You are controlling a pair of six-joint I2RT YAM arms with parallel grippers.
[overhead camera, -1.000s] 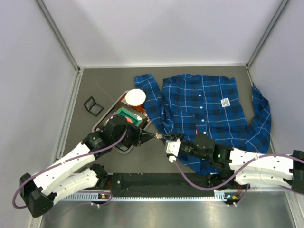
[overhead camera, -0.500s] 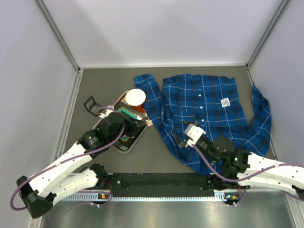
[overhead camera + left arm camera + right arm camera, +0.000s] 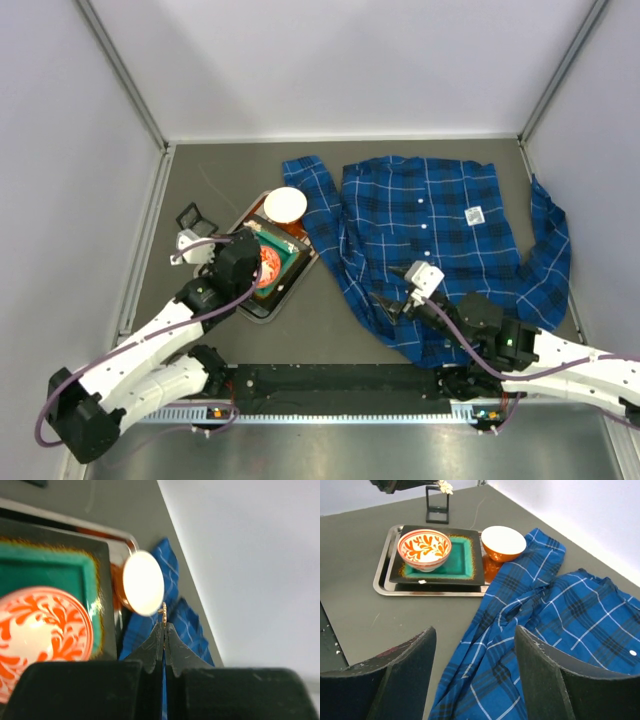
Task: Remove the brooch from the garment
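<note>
Holding the detached brooch (image 3: 163, 611) clear of the garment (image 3: 440, 215).
The left gripper (image 3: 164, 626) is clenched on the brooch, aloft beside the tray (image 3: 420, 593), well apart from the garment. The right gripper (image 3: 474, 635) hangs released over the garment's near edge. Removal appears done; only set-down remains.
</note>
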